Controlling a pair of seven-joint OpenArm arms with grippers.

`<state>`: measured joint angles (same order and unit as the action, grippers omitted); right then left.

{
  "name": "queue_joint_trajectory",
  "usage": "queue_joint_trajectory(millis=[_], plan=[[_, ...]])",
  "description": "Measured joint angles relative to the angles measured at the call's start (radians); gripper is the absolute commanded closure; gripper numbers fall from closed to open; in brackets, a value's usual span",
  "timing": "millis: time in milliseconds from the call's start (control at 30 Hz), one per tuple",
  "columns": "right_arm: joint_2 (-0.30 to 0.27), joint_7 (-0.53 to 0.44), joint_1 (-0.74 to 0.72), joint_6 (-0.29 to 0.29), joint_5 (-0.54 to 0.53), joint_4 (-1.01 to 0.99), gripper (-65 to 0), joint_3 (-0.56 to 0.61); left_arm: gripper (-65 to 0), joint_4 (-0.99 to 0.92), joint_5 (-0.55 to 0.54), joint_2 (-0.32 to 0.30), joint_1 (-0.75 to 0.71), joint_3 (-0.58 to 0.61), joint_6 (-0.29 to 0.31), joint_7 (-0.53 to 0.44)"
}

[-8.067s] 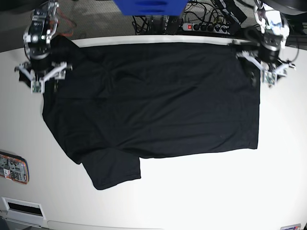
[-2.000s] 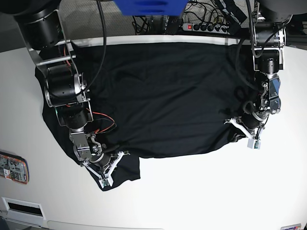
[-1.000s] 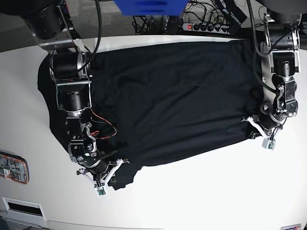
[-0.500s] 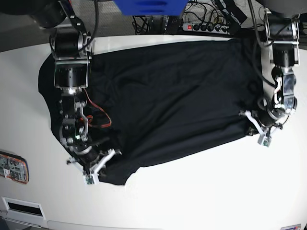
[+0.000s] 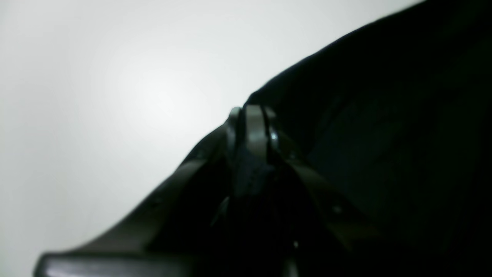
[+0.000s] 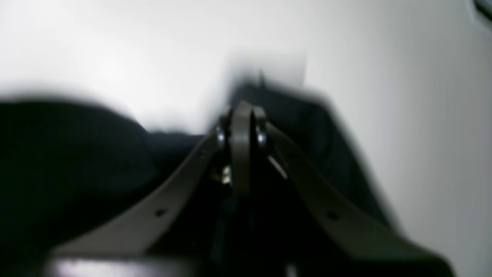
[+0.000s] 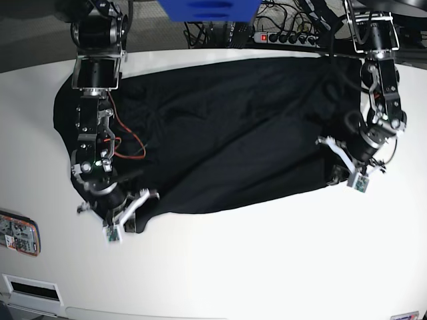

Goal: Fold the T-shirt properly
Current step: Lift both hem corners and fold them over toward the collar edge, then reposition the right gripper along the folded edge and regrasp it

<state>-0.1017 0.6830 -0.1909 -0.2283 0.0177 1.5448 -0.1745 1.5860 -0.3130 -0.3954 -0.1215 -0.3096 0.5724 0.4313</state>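
Two arms reach down onto the white worktop (image 7: 267, 260) from the far edge, one at each side of the base view. The right arm (image 7: 93, 100) hangs nearly straight down that view's left side, its wrist bent so the right gripper (image 7: 119, 217) sits low at the T-shirt's near left corner. The left arm (image 7: 379, 73) drops along the view's right side, and the left gripper (image 7: 345, 170) meets the cloth at its near right edge.

One T-shirt (image 7: 220, 127), plain black, lies spread across the far half of the worktop, creased, with its near edge running slantwise from the lower left up to the right.

In the left wrist view the left gripper (image 5: 250, 115) has its jaws pressed together, with dark cloth (image 5: 384, 115) right at the tips; they are clenched on the T-shirt's edge. In the right wrist view, blurred, the right gripper (image 6: 242, 111) also shows its jaws pressed tight, with the T-shirt (image 6: 77, 154) bunched around them, clamped on it.

A power strip (image 7: 287, 37) with cables lies beyond the far edge, beside one blue object (image 7: 207, 9).
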Motion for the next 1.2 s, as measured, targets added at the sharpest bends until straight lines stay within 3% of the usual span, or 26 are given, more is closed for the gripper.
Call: queue_joint_trajectory(millis=[67,200,333,467,900,1200], plan=[[0.005,-0.037,0.029,-0.010,-0.019,0.075,0.0,-0.021,0.0,0.036,0.000,0.002,-0.036,-0.007,0.000,0.000],[-0.002,0.025,0.135,0.001,0.004,0.168,0.0,-0.059,0.0,0.127,0.001,-0.001,-0.121,-0.058,-0.009,0.000],[0.000,-0.021,0.178,0.000,-0.008,0.258,0.0,-0.058,0.0,0.212,-0.001,0.001,-0.188,-0.061,0.000,-0.001],[0.004,-0.006,0.251,-0.006,-0.006,0.294,0.0,-0.082,0.0,0.286,-0.001,0.014,-0.272,-0.072,-0.001,0.004],[0.001,-0.057,0.372,-0.006,-0.005,0.330,0.0,-0.101,0.0,0.307,0.000,0.082,-0.339,-0.174,0.001,0.001],[0.002,-0.083,0.449,-0.005,-0.005,0.348,0.0,-0.100,0.0,0.317,0.000,0.079,-0.369,-0.174,0.000,-0.005]])
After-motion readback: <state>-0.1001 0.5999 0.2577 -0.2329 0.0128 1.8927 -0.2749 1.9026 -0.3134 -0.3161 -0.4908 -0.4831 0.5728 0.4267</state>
